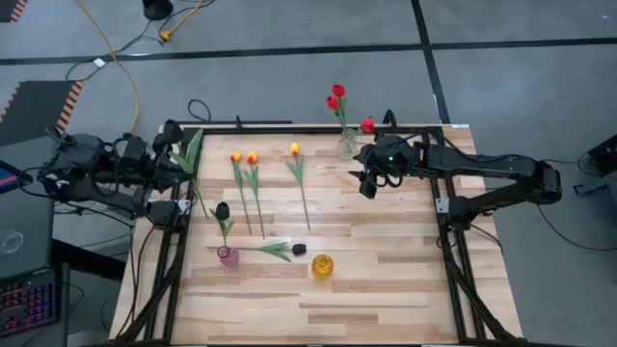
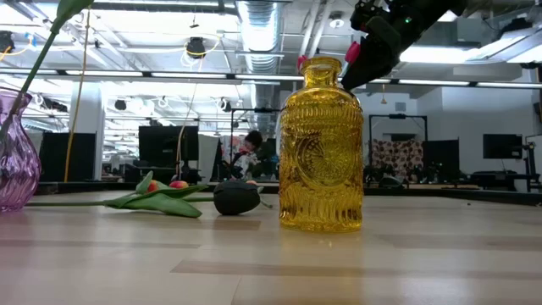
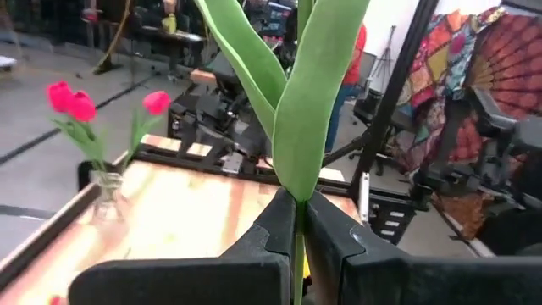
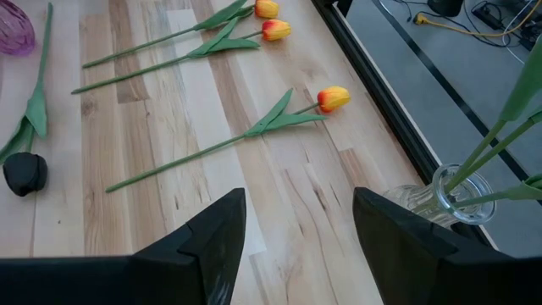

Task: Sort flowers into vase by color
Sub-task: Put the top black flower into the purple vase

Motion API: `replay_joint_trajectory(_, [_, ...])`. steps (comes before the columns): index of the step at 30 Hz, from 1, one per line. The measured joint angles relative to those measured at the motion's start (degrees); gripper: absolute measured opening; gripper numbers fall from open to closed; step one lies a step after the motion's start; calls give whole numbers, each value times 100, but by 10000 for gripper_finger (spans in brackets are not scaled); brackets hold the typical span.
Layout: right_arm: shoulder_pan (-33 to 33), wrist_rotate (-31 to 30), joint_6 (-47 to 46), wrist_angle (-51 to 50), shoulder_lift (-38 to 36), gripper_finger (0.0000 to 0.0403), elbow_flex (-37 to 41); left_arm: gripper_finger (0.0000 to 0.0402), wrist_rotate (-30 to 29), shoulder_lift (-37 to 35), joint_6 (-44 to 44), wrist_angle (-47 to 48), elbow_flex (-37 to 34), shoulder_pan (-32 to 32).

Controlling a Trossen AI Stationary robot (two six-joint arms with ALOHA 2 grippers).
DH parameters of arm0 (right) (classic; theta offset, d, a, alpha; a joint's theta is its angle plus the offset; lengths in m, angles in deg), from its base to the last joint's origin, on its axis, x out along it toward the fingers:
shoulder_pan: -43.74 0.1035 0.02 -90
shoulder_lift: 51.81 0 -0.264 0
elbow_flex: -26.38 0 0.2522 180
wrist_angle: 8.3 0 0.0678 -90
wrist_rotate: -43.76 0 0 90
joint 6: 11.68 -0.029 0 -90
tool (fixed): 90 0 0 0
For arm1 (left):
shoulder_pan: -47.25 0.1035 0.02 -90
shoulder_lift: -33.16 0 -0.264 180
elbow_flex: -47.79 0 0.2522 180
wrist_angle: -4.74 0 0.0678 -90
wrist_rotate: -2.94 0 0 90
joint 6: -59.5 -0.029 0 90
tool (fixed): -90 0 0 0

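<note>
My left gripper [image 1: 183,157] is at the table's left edge, level, shut on a flower whose long green leaves [image 3: 313,102] stand up past the fingers; its head is black. My right gripper [image 1: 370,185] hangs open over the far right, beside the clear vase [image 1: 347,146] of red flowers [image 1: 337,94]. Three yellow-orange flowers [image 1: 253,157] lie flat on the wood. A pink vase [image 1: 228,255] holds one black flower [image 1: 223,209]. Another black flower [image 1: 298,250] lies beside the yellow vase [image 1: 322,265]. My left gripper pinches the flower's thin green stem [image 3: 297,230] between its two fingers, just below where the leaves [image 1: 193,149] branch off. The fingers lie level and across the stem. The flower is lifted clear of the table, its leaves rising upright above the fingers.
Black frame rails [image 1: 289,125] run along the table's edges. Bare wood [image 1: 386,289] lies in front of the yellow vase [image 2: 322,144]. In the low view the lying black flower [image 2: 237,196] sits between the pink vase [image 2: 13,161] and the yellow one.
</note>
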Motion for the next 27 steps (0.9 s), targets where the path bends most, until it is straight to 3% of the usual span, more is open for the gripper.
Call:
replay_joint_trajectory(7, [2,0,1,0,0,246,0,0,280,-45,258,-735,-885,-3])
replay_joint_trajectory(12, [2,0,0,0,0,246,0,0,576,-95,323,-1356,-1093,-180])
replay_joint_trajectory(19, [2,0,0,0,0,246,0,0,8,-51,484,-1437,-1097,-820])
replay_joint_trajectory(27, [0,0,0,0,0,246,0,0,-1192,13,705,-1770,-1510,-2073])
